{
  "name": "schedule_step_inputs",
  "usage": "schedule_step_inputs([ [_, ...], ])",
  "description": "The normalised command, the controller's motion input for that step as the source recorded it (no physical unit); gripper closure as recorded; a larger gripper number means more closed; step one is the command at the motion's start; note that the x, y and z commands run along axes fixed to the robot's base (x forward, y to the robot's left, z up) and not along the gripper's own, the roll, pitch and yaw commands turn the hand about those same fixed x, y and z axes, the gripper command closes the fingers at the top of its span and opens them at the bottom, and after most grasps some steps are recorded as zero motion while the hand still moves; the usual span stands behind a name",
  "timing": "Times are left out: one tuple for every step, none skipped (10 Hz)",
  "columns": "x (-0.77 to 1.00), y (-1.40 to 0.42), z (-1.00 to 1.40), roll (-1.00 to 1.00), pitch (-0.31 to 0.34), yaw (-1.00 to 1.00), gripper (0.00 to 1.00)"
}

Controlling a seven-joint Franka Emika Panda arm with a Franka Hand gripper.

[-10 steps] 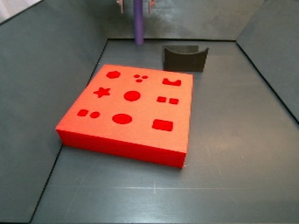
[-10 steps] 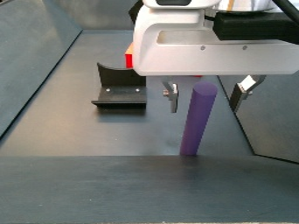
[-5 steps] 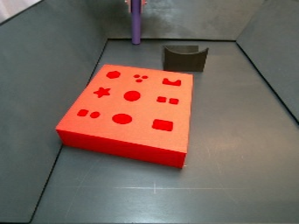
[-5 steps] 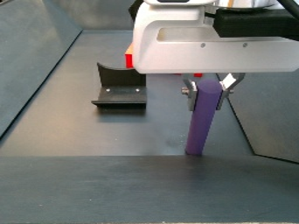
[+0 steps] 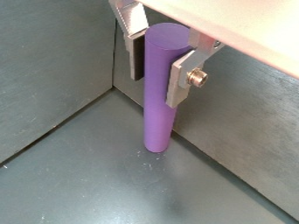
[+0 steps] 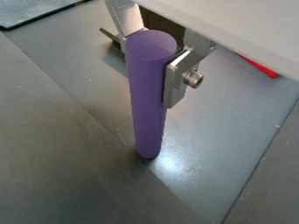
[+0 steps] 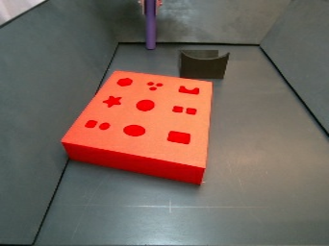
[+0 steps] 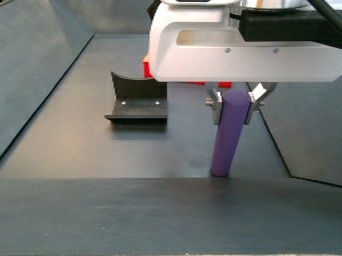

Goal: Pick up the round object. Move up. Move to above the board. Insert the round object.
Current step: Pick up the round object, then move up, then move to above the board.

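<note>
Little moved since half-second earlier, but gripper [image 8: 234,100] has just closed on upright purple peg [image 8: 229,136], lower end at floor, far corner, beyond red board [image 7: 142,120]; fixture [image 7: 203,62] right.

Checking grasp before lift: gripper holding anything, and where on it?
Yes. The gripper is shut on the purple peg near its top end; the peg stands upright.
</note>
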Motion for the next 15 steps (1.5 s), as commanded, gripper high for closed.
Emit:
schedule_step_inputs([
  [0.0, 0.0, 0.0, 0.0, 0.0, 0.0, 1.0],
  [0.0, 0.0, 0.83, 0.0, 0.0, 0.0, 1.0],
  [0.06, -0.07, 0.81, 0.0, 0.007, 0.0, 1.0],
  [0.01, -0.06, 0.64, 0.01, 0.065, 0.0, 1.0],
  [0.0, -0.04, 0.5, 0.03, 0.09, 0.01, 1.0],
  [0.0, -0.02, 0.35, 0.05, 0.107, 0.02, 1.0],
  [0.24, 0.42, 1.0, 0.08, 0.014, 0.24, 1.0],
  [0.25, 0.43, 1.0, 0.05, 0.046, 0.21, 1.0],
  [0.24, 0.4, 1.0, 0.01, 0.087, 0.15, 1.0],
  [0.22, 0.36, 1.0, 0.0, 0.1, 0.11, 1.0],
  [0.2, 0.33, 1.0, 0.0, 0.099, 0.07, 1.0],
  [0.18, 0.3, 1.0, 0.01, 0.098, 0.05, 1.0],
  [0.14, 0.25, 1.0, 0.0, 0.101, 0.02, 1.0],
  [0.11, 0.19, 0.94, 0.0, 0.102, 0.01, 1.0],
  [0.06, 0.11, 0.74, 0.0, 0.096, 0.0, 1.0],
])
